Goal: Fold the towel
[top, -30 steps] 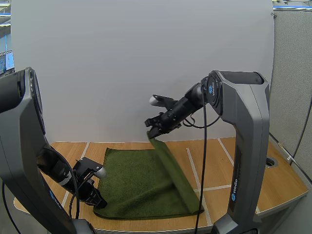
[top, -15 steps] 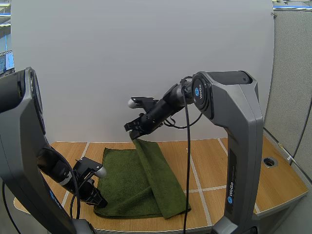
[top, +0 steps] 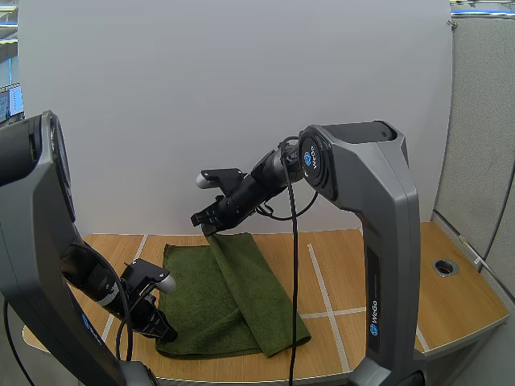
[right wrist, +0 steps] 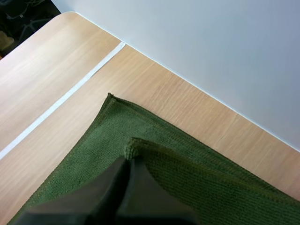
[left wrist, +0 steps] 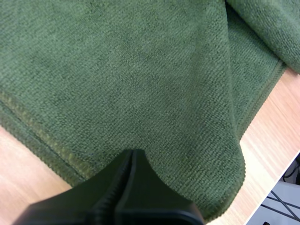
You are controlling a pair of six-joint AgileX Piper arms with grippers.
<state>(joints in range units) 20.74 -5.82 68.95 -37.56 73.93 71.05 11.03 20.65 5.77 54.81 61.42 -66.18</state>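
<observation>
A dark green towel (top: 233, 289) lies on the wooden table (top: 378, 273), its right part turned over toward the left. My right gripper (top: 211, 227) is shut on the towel's far corner (right wrist: 133, 143), held well above the table near the back wall. My left gripper (top: 165, 331) sits at the towel's front left corner. In the left wrist view its fingers lie together as one dark wedge (left wrist: 133, 152), the tip resting on the flat towel (left wrist: 140, 70) close to its hemmed edge.
White tape lines (top: 322, 281) cross the tabletop. A round hole (top: 445, 266) sits near the table's right edge. A white wall stands right behind the table. Bare wood lies right of the towel.
My right gripper has carried the towel corner leftward and lower, laying the right part over the middle. The left arm has stayed put.
</observation>
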